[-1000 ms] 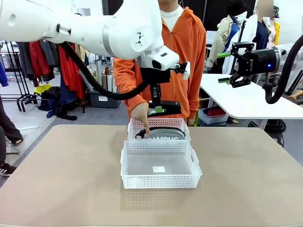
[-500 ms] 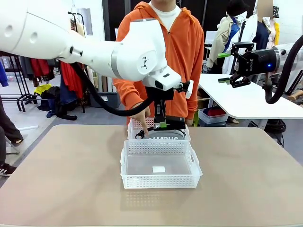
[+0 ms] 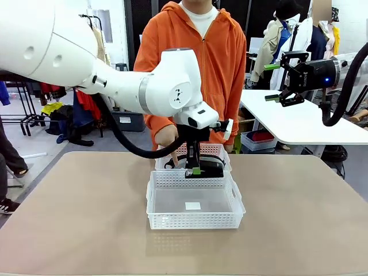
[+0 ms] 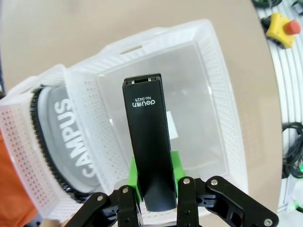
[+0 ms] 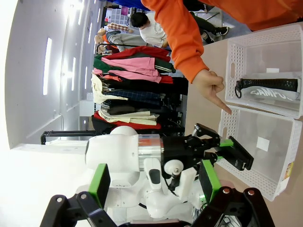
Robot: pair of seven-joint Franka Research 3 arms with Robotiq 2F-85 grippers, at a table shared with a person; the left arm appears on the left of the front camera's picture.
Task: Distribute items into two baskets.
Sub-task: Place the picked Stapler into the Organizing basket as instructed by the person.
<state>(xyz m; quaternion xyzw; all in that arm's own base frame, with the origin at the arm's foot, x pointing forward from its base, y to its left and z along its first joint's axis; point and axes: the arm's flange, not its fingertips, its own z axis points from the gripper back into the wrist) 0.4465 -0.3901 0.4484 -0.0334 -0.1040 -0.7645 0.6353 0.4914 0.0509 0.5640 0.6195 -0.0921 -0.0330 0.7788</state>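
Clamping shut on the small black stapler (image 4: 149, 142), the left fingers (image 4: 176, 165), green pads pressing its two long sides near the rounded rear end, the printed nose sticking out well ahead of the tips. Hanging the stapler lengthwise over the near white translucent lattice-sided basket (image 4: 222, 123), above its bare floor and not touching it; in the front view, sitting with the left gripper (image 3: 193, 170) at about the level of the shared rim between near basket (image 3: 195, 217) and far basket (image 3: 221, 150). Lying flat in the far white lattice basket (image 4: 21, 156), the larger grey pouch with white "CAMPUS" lettering (image 4: 71, 146), black strap curving along one edge.

Judging the step in hand as placing: pouch already sorted, stapler carried over the empty basket and not yet let go. Calling next, most likely, for a short descent toward the basket floor, clear of the lattice wall, then a spreading of the pads to drop it.

Pointing down at the far basket's near-left corner, the person's hand (image 3: 169, 140) in an orange sleeve, just beside the left gripper.

Waiting high and well apart on the right, the right gripper (image 3: 272, 82), fingers (image 5: 100, 182) spread wide and gripping nothing, above the beige worktop (image 3: 69, 218).
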